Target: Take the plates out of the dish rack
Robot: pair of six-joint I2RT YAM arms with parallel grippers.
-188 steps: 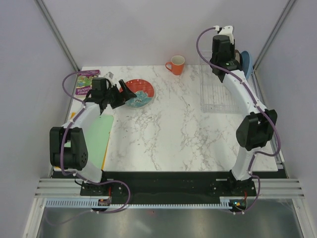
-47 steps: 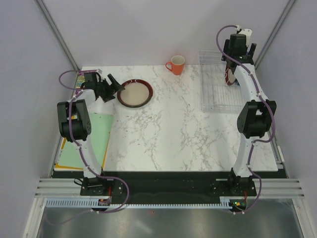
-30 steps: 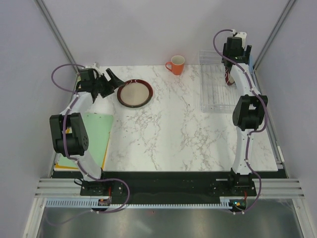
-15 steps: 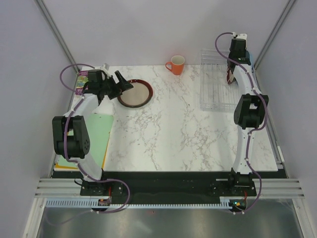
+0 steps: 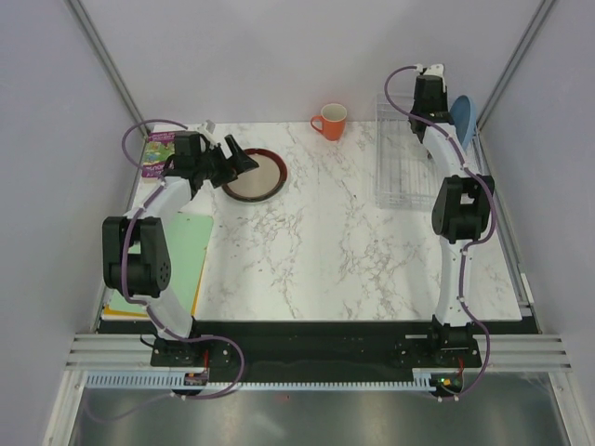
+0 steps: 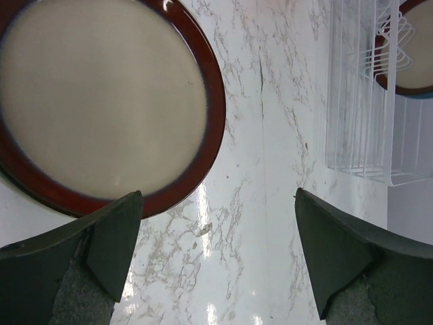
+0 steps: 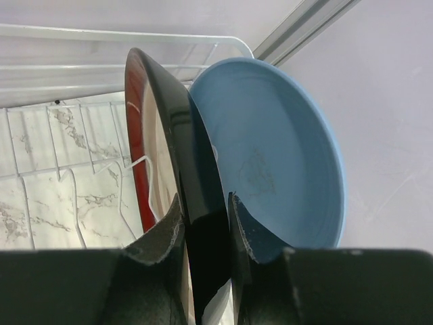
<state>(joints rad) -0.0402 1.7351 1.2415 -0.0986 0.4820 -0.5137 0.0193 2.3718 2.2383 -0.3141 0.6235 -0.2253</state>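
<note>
On the white marble table (image 5: 325, 232), your left gripper (image 6: 216, 203) hangs spread over a flat cream plate with dark red rim (image 6: 101, 101), while your right gripper (image 7: 205, 215) pinches the matching upright plate (image 7: 170, 128), apparently seated in the white wire rack (image 5: 404, 172) beside a light blue plate (image 7: 270, 156).

Bright, even light from above; shadows are faint. White glare streaks the counter (image 6: 270, 169) in the left wrist view. Both views' near fingers (image 6: 115, 244) blur, and the plate (image 7: 203, 203) gleams.

marble table (image 5: 316, 242) — red-rimmed plate (image 5: 253, 174), orange mug (image 5: 331, 121), dish rack (image 5: 404, 172)
</note>
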